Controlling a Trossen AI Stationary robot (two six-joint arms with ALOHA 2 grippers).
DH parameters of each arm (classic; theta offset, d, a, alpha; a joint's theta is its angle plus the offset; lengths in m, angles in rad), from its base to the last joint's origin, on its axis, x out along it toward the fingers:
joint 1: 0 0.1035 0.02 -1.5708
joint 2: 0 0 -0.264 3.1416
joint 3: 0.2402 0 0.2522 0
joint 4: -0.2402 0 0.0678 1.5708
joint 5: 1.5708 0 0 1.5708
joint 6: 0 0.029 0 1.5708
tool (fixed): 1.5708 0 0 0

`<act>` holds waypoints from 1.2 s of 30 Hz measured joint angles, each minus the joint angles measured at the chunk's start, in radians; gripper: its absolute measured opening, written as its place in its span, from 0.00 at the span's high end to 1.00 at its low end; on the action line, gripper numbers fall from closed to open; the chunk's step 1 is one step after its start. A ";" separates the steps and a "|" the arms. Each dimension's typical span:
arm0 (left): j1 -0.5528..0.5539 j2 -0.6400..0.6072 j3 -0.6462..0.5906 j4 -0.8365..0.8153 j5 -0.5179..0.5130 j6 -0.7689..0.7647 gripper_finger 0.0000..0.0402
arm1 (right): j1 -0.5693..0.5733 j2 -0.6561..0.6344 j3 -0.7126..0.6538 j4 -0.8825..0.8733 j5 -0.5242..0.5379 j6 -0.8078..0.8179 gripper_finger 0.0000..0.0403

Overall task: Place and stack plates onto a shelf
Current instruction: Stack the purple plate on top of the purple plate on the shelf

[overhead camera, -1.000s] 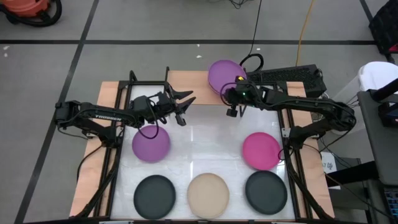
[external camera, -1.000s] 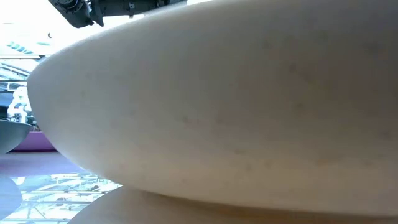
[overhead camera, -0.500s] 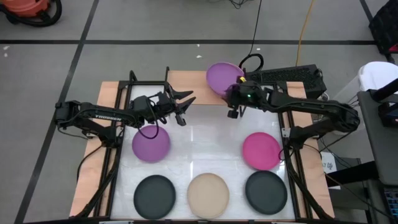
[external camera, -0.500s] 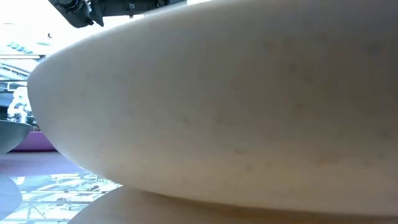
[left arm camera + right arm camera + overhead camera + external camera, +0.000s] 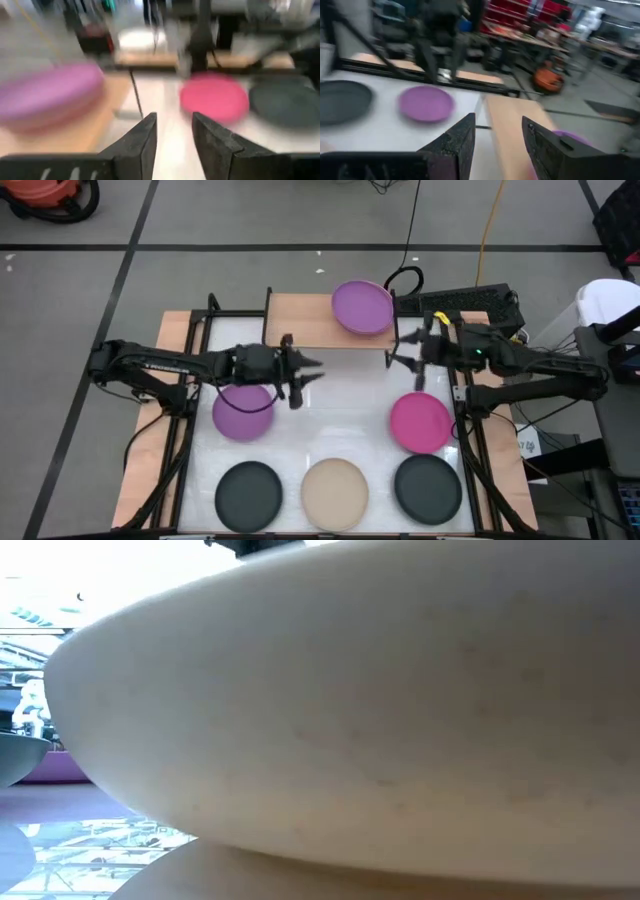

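one purple plate (image 5: 362, 307) on the shelf (image 5: 305, 322), beside the open right end effector (image 5: 402, 358).

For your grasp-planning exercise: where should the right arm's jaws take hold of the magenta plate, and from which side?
Grip the magenta plate by its rim on the side nearest the right gripper. It lies flat and shallow on the table, so only the rim offers a hold; probably one jaw over, one under.
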 joint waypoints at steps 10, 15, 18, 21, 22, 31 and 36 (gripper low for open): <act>-0.091 0.050 0.055 -0.706 0.003 -0.469 0.68 | 0.112 -0.116 -0.339 0.228 0.000 0.054 0.65; -0.121 0.099 0.051 -0.820 0.046 -0.684 0.68 | 0.120 -0.108 -0.501 0.506 0.001 0.001 0.65; -0.151 0.147 0.050 -0.831 0.066 -0.742 0.68 | 0.120 -0.117 -0.514 0.543 0.001 -0.005 0.65; -0.178 0.208 0.049 -0.855 0.093 -0.791 0.68 | 0.120 -0.125 -0.514 0.541 0.001 -0.005 0.65; -0.183 0.227 0.049 -0.856 0.098 -0.812 0.68 | 0.120 -0.129 -0.514 0.540 0.001 -0.005 0.65; -0.210 0.368 0.049 -0.863 0.099 -0.904 0.68 | 0.120 -0.133 -0.514 0.546 0.005 -0.009 0.65; -0.212 0.398 0.049 -0.869 0.101 -0.925 0.68 | 0.120 -0.133 -0.514 0.546 0.005 -0.018 0.65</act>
